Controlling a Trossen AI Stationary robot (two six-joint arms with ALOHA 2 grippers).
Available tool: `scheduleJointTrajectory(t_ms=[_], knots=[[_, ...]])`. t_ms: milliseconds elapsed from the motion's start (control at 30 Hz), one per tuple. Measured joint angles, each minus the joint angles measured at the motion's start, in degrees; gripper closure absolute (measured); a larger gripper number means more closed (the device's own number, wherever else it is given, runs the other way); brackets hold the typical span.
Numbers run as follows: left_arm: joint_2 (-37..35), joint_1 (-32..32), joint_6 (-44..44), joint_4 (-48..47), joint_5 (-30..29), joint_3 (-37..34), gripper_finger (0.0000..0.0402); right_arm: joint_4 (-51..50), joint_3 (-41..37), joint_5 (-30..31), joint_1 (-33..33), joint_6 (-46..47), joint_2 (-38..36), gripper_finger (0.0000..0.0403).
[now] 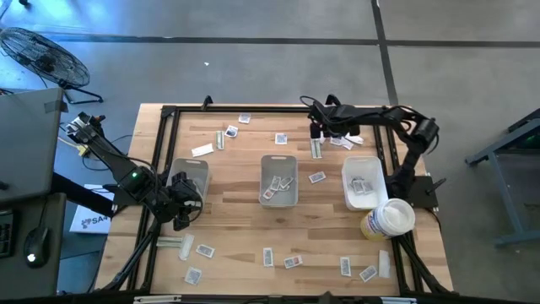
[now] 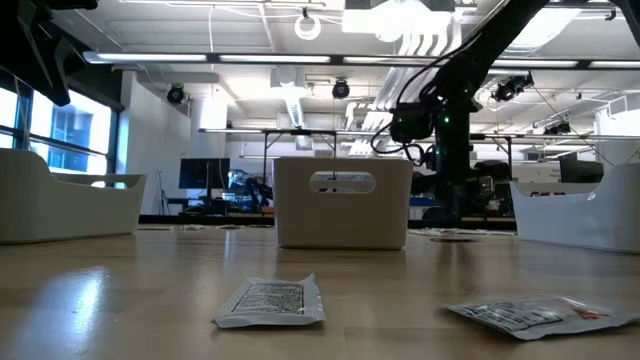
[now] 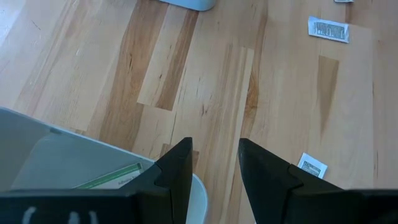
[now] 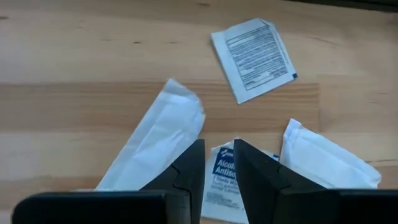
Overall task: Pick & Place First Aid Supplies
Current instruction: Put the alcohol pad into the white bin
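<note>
Across the wooden table (image 1: 245, 181) we see three rectangular trays: a grey one at centre (image 1: 279, 179) holding a few sachets, a white one on the right (image 1: 363, 182) holding printed packets, and a grey one on the left (image 1: 191, 177) where only our left wrist view shows a green-striped strip (image 3: 112, 177). Our left gripper (image 3: 214, 163) hangs narrowly parted, empty, over that tray's rim. Our right gripper (image 4: 217, 163) hovers, slightly parted, above an alcohol sachet (image 4: 222, 180) between two white wrappers (image 4: 158, 140).

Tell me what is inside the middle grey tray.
The middle grey tray holds a few oblong sachets with dark print, seen from above. From table height its wall hides them, and anything beneath them cannot be seen.
</note>
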Motion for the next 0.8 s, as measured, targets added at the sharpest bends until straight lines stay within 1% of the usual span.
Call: scheduleJointTrajectory(t_ms=[567, 800], knots=[[0.01, -0.01, 0.02, 0.01, 0.0, -0.01, 0.0273, 1.6, -0.04, -0.19, -1.19, 4.12, 0.77, 0.0325], [0.0, -0.02, 0.01, 0.0, 0.0, 0.0, 0.0273, 1.62, -0.06, -0.61, -1.2, 4.25, 3.33, 0.0325]])
